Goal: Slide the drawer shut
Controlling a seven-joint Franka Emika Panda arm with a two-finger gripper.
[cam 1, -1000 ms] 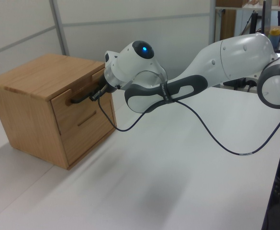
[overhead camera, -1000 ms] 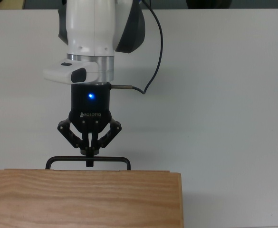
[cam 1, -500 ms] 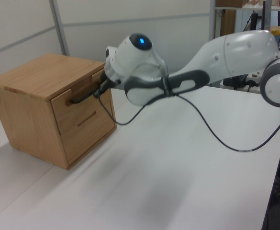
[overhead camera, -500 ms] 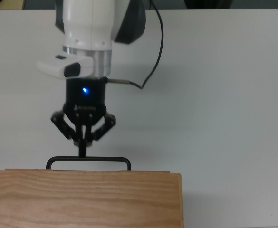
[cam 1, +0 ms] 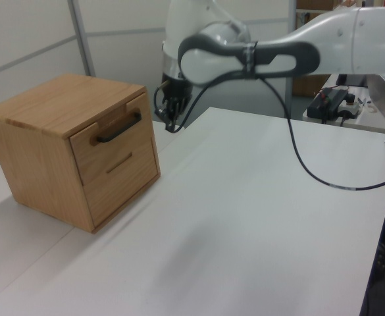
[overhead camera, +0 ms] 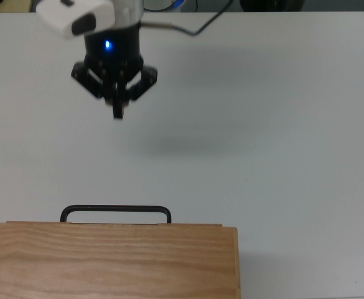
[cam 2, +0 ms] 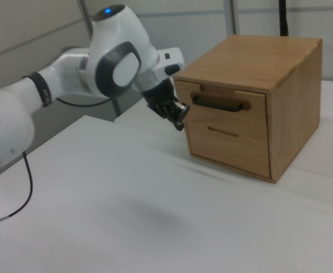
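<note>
Since a second ago the gripper (overhead camera: 117, 115) has pulled right away from the handle (overhead camera: 115, 210); back then its tips sat against the black bar, and now there is open table (overhead camera: 281, 124) between them.

From the top view, the gripper hangs near the upper edge with its fingers pinched together on nothing. The handle lies well below it toward the bottom of the picture, almost straight down from the fingertips. Just behind the handle is the cabinet (overhead camera: 110, 261), whose grained top hides the drawer body.

From the left view, the gripper (cam 1: 170, 125) points downward above the table (cam 1: 258, 217), its fingers closed and empty as far as I can make out. The drawer (cam 1: 110, 141) is off to the left view's left of the gripper and a little lower, well apart from it. It sits at the top of the cabinet (cam 1: 54, 118) front, pushed in, with its panel about level with the front below it.

From the right view, the gripper (cam 2: 180, 120) is near the cabinet's (cam 2: 257, 57) front corner, tips clamped on nothing. The drawer (cam 2: 226, 111) lies to the right view's right of it, its handle (cam 2: 220, 103) at roughly the gripper's height, not touched.
</note>
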